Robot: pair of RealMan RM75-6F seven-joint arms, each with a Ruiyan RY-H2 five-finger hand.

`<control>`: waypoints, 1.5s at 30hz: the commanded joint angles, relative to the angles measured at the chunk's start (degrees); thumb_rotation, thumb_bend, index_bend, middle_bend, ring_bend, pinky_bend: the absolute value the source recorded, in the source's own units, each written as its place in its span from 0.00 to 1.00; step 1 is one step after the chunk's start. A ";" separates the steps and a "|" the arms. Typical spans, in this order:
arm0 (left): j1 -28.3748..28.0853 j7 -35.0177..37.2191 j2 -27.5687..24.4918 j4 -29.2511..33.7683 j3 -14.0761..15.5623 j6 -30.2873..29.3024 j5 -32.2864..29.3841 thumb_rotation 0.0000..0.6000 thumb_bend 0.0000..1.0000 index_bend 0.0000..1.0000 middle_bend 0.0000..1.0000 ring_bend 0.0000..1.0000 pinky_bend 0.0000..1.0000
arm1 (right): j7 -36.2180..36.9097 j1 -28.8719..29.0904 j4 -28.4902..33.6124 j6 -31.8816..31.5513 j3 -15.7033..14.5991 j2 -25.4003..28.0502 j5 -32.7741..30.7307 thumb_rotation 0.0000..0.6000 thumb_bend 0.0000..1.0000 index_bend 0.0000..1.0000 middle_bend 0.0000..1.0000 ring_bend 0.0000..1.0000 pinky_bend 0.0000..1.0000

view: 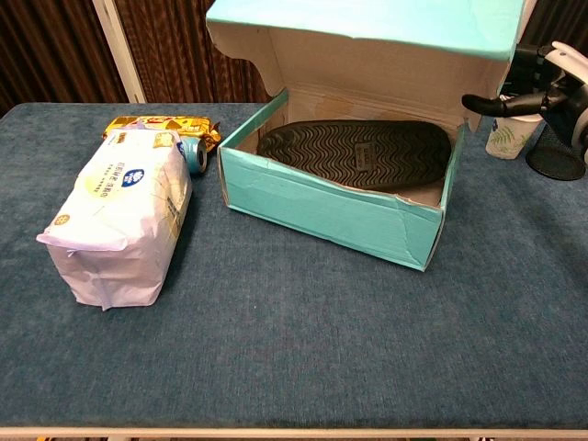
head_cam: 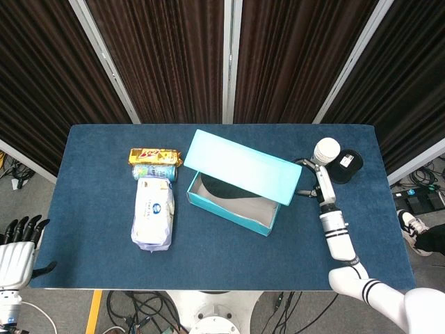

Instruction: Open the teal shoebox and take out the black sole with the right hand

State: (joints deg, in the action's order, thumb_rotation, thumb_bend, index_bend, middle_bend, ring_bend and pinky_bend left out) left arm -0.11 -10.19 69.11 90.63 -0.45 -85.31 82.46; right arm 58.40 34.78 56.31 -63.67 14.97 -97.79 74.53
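Right hand (head_cam: 314, 177) props the teal shoebox (view: 329, 202) lid up, grip unclear. Black sole (view: 356, 153) lies inside, mid-table. Opening nearly done; next, free the lid and reach in.

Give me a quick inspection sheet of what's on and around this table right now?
Surface: blue table, cloth-like top.
Job's things: teal shoebox with lid up; black sole lying inside, tread up.
Clutter: white tissue pack, small can, yellow snack bar, paper cup, black mesh holder.
Hands: right hand at the raised lid's right edge, contact unclear; left hand off the table, fingers apart, holding nothing.
Cables: tangle on the floor.
Surroundings: dark curtains behind.
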 commanded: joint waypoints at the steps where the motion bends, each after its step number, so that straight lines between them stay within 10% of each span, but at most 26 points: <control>1: 0.10 0.13 0.00 -0.10 0.06 0.01 -0.12 1.00 0.00 0.16 0.07 0.03 0.02 | -3.14 1.00 6.92 5.34 4.88 4.29 -5.78 1.00 0.44 0.48 0.38 0.29 0.14; 8: 0.16 0.64 0.06 -0.63 0.13 0.17 -0.23 1.00 0.00 0.16 0.07 0.03 0.02 | -6.30 2.22 9.43 8.84 9.46 4.79 -11.61 1.00 0.39 0.37 0.30 0.22 0.07; 14: 0.18 1.06 0.04 -0.87 0.13 0.43 -0.49 1.00 0.00 0.16 0.07 0.03 0.02 | -11.58 3.36 8.95 9.01 10.95 4.82 -12.84 1.00 0.17 0.01 0.02 0.00 0.00; 30: -0.21 1.61 0.15 -1.05 0.04 0.77 -0.16 1.00 0.00 0.16 0.07 0.03 0.02 | -20.89 4.11 9.65 -4.70 16.14 5.59 -9.11 1.00 0.10 0.00 0.00 0.00 0.00; 37: -0.28 1.83 0.26 -1.32 0.07 0.97 -0.19 1.00 0.00 0.16 0.07 0.03 0.02 | -29.01 2.78 10.33 -12.53 9.95 8.04 1.69 1.00 0.10 0.00 0.00 0.00 0.00; 45: -0.23 2.62 0.36 -1.64 0.19 0.82 0.14 1.00 0.00 0.16 0.07 0.03 0.02 | -50.77 5.91 20.97 0.98 0.42 18.10 7.23 1.00 0.09 0.07 0.07 0.00 0.00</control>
State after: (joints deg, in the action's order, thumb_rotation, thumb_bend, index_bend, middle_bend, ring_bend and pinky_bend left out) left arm -0.38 -7.64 69.44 89.05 -0.30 -84.46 82.57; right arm 17.25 38.89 71.86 -69.53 19.46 -84.37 80.31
